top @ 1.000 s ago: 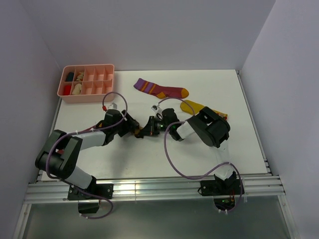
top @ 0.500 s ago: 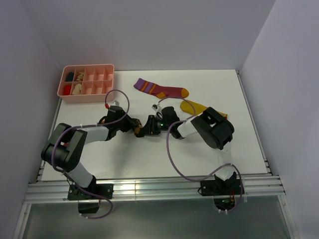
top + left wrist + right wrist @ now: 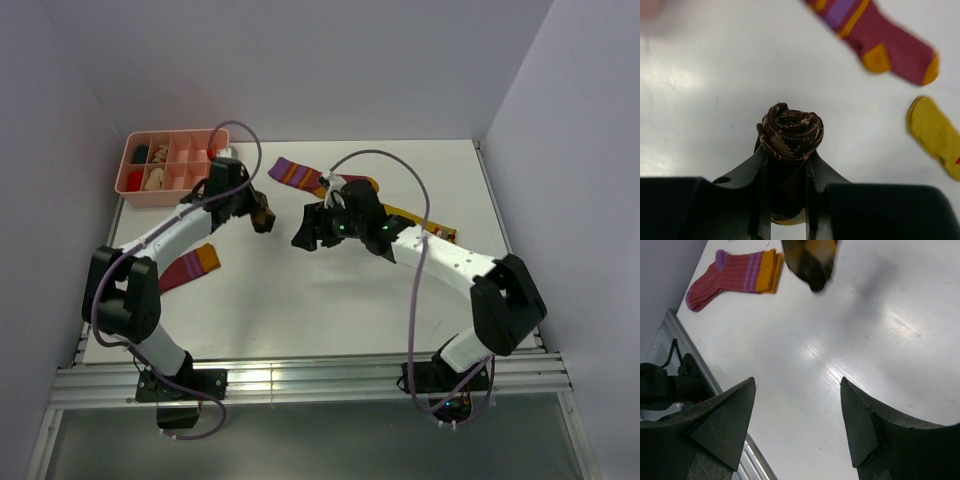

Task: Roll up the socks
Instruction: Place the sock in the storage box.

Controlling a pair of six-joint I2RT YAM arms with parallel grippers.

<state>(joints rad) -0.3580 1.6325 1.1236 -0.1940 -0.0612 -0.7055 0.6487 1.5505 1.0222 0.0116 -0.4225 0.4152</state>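
The brown-and-tan diamond-check sock (image 3: 791, 132) is rolled into a tight coil, and my left gripper (image 3: 788, 156) is shut on it above the table. From above, the roll (image 3: 264, 219) hangs at the left gripper's (image 3: 257, 214) tip near the table's middle. Just right of it, my right gripper (image 3: 306, 230) is open and holds nothing; its wrist view shows the jaws (image 3: 797, 385) wide apart over bare table. One maroon sock (image 3: 293, 174) lies flat at the back, partly behind the right arm. A second maroon sock (image 3: 190, 266) lies at the left. The mustard-yellow sock (image 3: 412, 217) peeks out behind the right arm.
A pink compartment tray (image 3: 128, 160) with small items stands at the back left corner. Grey walls close in both sides and the back. A metal rail (image 3: 300, 378) runs along the near edge.
My left gripper closed on the rolled sock and carried it up and back. The right gripper opened and let go of the roll. The left arm's move uncovered the second maroon sock.
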